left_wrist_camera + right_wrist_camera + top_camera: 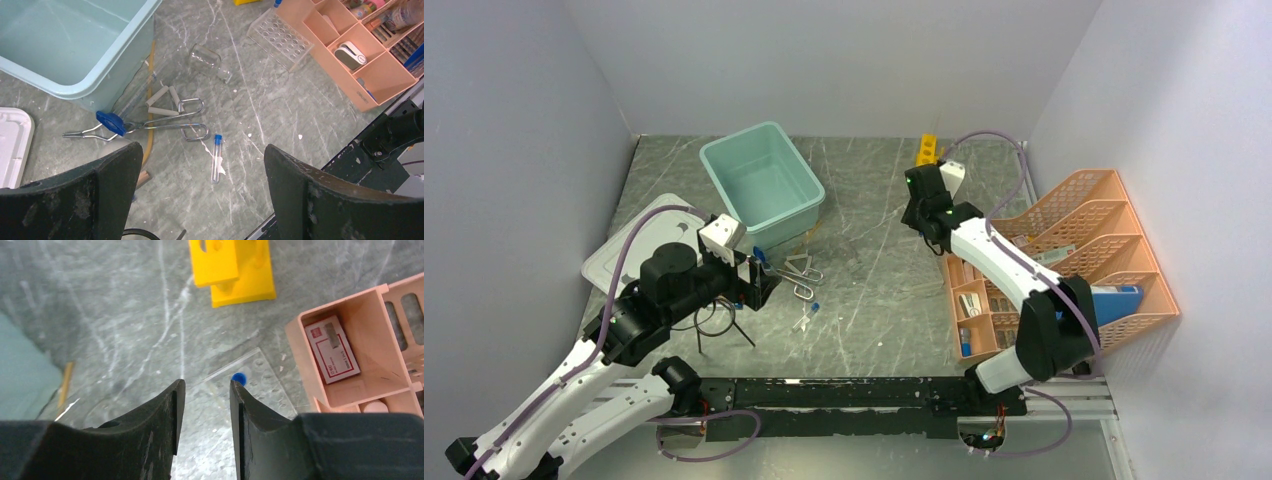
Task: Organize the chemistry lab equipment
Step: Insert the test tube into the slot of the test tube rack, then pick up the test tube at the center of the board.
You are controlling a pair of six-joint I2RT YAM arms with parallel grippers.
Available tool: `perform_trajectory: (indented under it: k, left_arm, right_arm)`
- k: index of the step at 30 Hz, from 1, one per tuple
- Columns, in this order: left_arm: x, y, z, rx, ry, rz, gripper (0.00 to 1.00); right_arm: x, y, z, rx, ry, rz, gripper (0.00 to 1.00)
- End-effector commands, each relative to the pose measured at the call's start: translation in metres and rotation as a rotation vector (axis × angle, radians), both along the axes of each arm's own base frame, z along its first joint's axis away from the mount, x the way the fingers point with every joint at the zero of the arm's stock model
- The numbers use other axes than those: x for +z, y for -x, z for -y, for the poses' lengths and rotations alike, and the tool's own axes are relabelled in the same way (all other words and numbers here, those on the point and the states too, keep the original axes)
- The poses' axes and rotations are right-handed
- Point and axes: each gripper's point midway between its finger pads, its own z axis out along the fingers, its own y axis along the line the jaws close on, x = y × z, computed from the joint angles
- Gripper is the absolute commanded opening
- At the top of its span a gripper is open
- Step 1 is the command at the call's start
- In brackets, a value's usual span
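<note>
early stage: one tube racked, the rest loose

one blue-capped tube (239,377) appears to stand in the clear rack (265,374) under the right gripper (206,385), whose fingers are slightly parted and empty. the left gripper (201,150), spread wide, hovers over a loose tube (216,159), metal tongs (155,124) and a hose (148,150) beside the tub (100,75).
</note>
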Motion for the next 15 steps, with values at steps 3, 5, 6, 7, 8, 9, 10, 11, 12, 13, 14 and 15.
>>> perform_trajectory:
  k: [3,5,6,7,8,9,10,11,12,13,14,15]
  left_arm:
    - [0.001,-0.003,-0.002,0.016,0.002,0.008,0.95]
    - [0.002,-0.002,-0.002,0.016,0.003,0.009,0.95]
    - [0.002,-0.002,-0.002,0.017,0.002,0.010,0.95]
    - [0.002,-0.002,-0.002,0.017,0.002,0.011,0.95]
    - [0.002,-0.002,-0.002,0.017,0.004,0.012,0.95]
    - [0.002,-0.002,-0.002,0.017,0.005,0.012,0.95]
    - [0.002,-0.002,-0.002,0.018,0.003,0.012,0.95]
    - [0.002,-0.002,-0.002,0.017,0.004,0.011,0.95]
    - [0.002,-0.002,-0.002,0.015,0.004,0.010,0.95]
    - [0.002,-0.002,-0.001,0.015,0.002,0.009,0.95]
    - [0.002,-0.002,-0.002,0.016,0.003,0.009,0.95]
    - [0.002,-0.002,-0.002,0.016,0.003,0.011,0.95]
  right_arm:
    - [0.057,0.008,-0.036,0.149,-0.055,0.109,0.42]
    - [0.064,0.015,-0.050,0.195,-0.053,0.115,0.43]
    - [0.066,0.021,-0.057,0.215,-0.052,0.115,0.43]
    - [0.068,0.026,-0.066,0.238,-0.056,0.114,0.43]
    - [0.068,0.033,-0.076,0.263,-0.062,0.111,0.43]
    - [0.068,0.041,-0.085,0.287,-0.073,0.109,0.43]
    - [0.066,0.048,-0.096,0.309,-0.094,0.105,0.44]
    - [0.062,0.056,-0.107,0.329,-0.118,0.095,0.44]
    - [0.056,0.064,-0.116,0.345,-0.133,0.081,0.44]
    - [0.050,0.073,-0.125,0.358,-0.143,0.064,0.45]
    - [0.045,0.080,-0.134,0.368,-0.152,0.051,0.45]
    - [0.040,0.088,-0.141,0.376,-0.155,0.038,0.45]
